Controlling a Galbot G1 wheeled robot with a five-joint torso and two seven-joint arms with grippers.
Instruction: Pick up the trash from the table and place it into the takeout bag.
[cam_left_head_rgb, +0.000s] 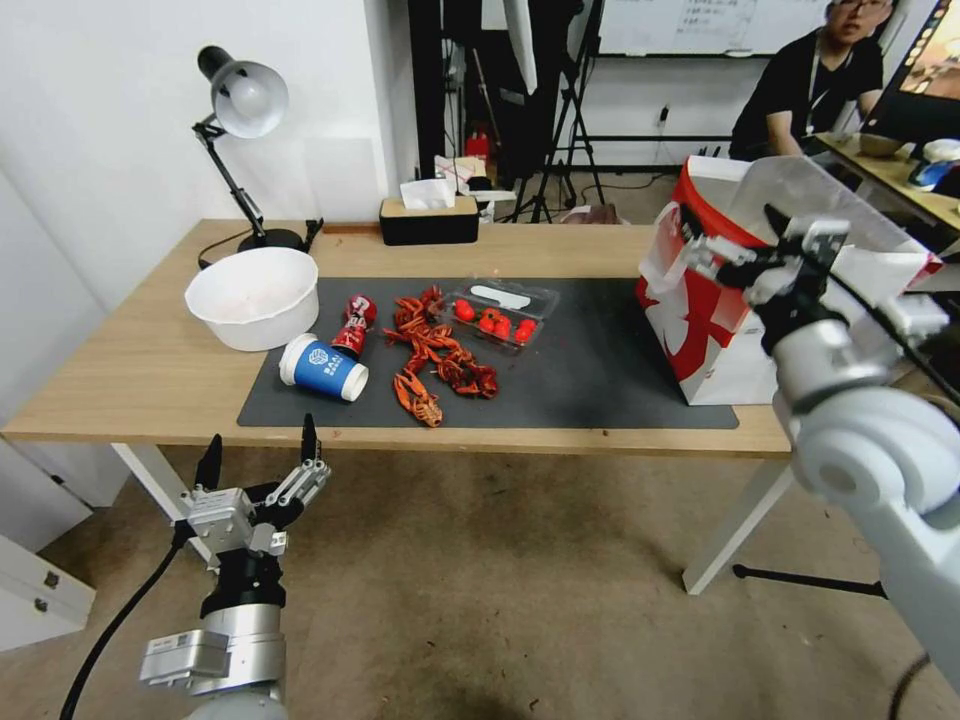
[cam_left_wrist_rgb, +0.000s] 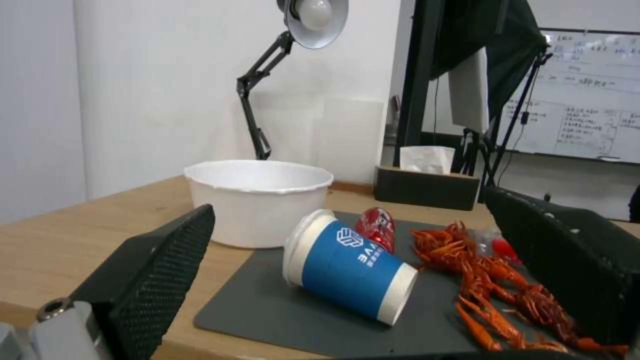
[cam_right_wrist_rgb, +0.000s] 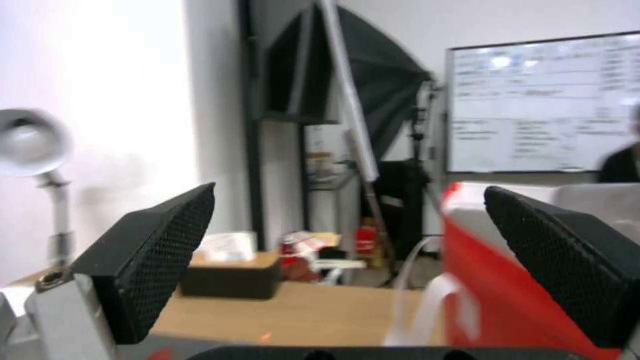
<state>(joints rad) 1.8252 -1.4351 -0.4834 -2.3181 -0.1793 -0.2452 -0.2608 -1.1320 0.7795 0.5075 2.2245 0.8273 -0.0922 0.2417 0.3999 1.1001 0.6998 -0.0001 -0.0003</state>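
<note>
On the table (cam_left_head_rgb: 140, 370), a dark grey mat (cam_left_head_rgb: 600, 370) holds the trash: a blue paper cup (cam_left_head_rgb: 325, 368) (cam_left_wrist_rgb: 350, 272) on its side, a crushed red can (cam_left_head_rgb: 354, 325) (cam_left_wrist_rgb: 377, 227) behind it, a heap of red crayfish shells (cam_left_head_rgb: 435, 355) (cam_left_wrist_rgb: 493, 280) and a clear plastic tray (cam_left_head_rgb: 500, 312) with small red pieces. A white open bowl (cam_left_head_rgb: 252, 297) (cam_left_wrist_rgb: 257, 200) stands off the mat's left end. The red and white takeout bag (cam_left_head_rgb: 705, 320) (cam_right_wrist_rgb: 493, 295) stands at the right. My left gripper (cam_left_head_rgb: 262, 432) (cam_left_wrist_rgb: 350, 202) is open above table height, just in front of the table's front edge, facing the cup. My right gripper (cam_left_head_rgb: 735, 228) (cam_right_wrist_rgb: 350, 190) is open and empty beside the bag's top.
A desk lamp (cam_left_head_rgb: 240, 100) stands at the back left corner and a black tissue box (cam_left_head_rgb: 428, 220) (cam_right_wrist_rgb: 230, 277) at the back middle. Bare mat lies between the tray and the bag. White table legs (cam_left_head_rgb: 735, 525) stand below the front edge.
</note>
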